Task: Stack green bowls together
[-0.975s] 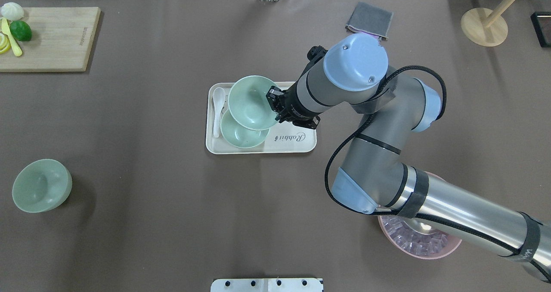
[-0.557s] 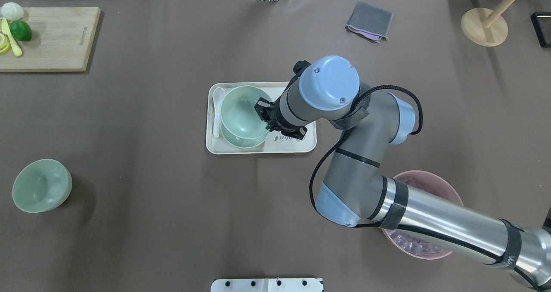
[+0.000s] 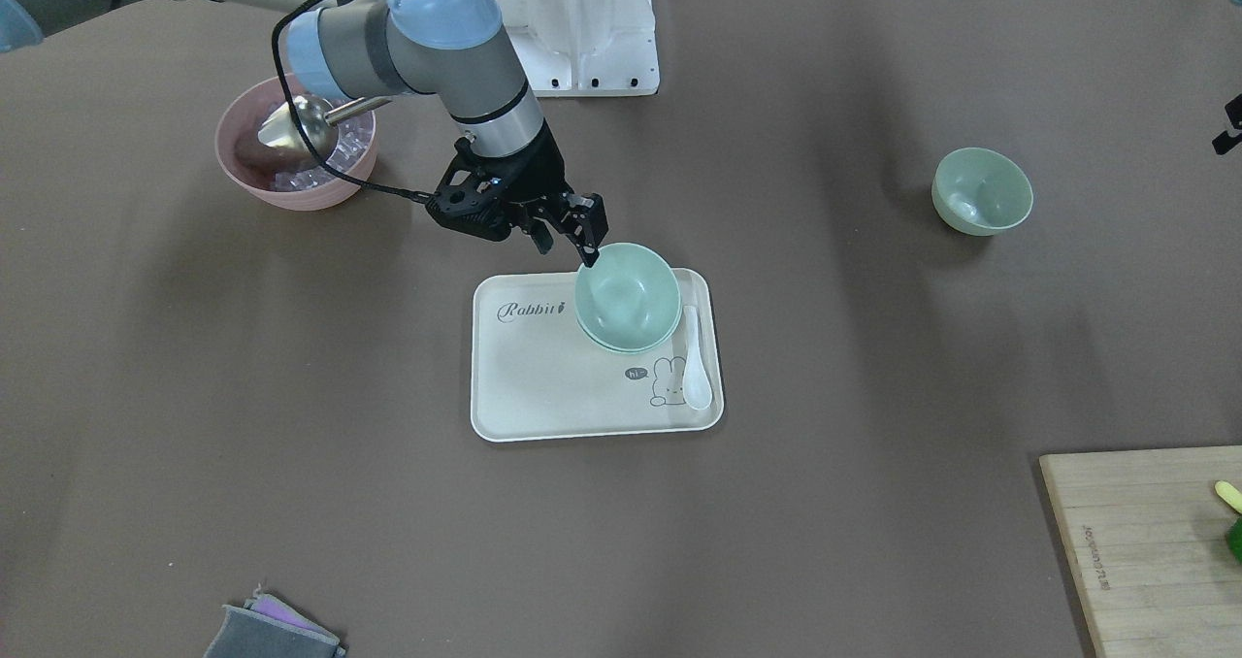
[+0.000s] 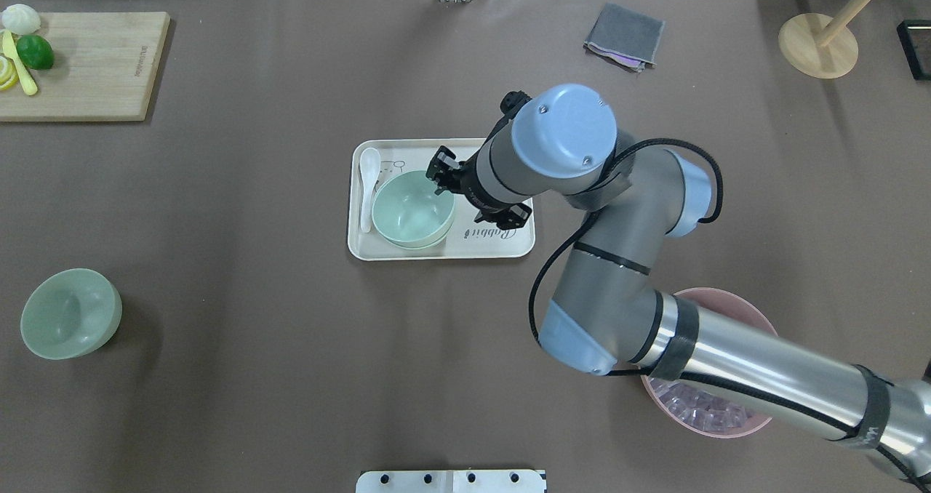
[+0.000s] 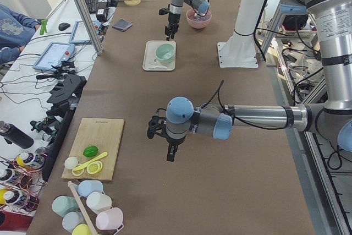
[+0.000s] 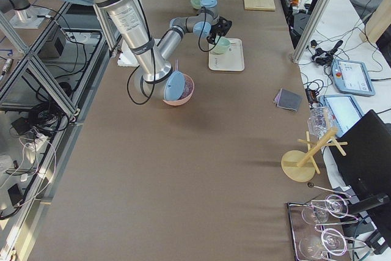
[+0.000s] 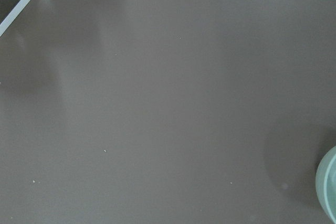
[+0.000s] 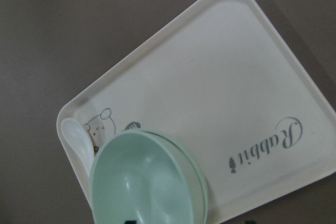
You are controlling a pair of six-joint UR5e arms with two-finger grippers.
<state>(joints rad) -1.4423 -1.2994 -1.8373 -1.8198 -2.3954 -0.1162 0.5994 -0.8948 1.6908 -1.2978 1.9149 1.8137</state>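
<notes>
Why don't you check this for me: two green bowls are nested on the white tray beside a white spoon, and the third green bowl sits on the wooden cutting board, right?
Not quite. The third green bowl sits on the bare table, apart from the wooden cutting board, as the overhead view shows. The other two green bowls are nested on the white tray beside the white spoon.

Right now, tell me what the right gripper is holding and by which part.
Nothing, it seems: the right gripper stands open at the rim of the top green bowl, which rests nested in the lower bowl.
</notes>
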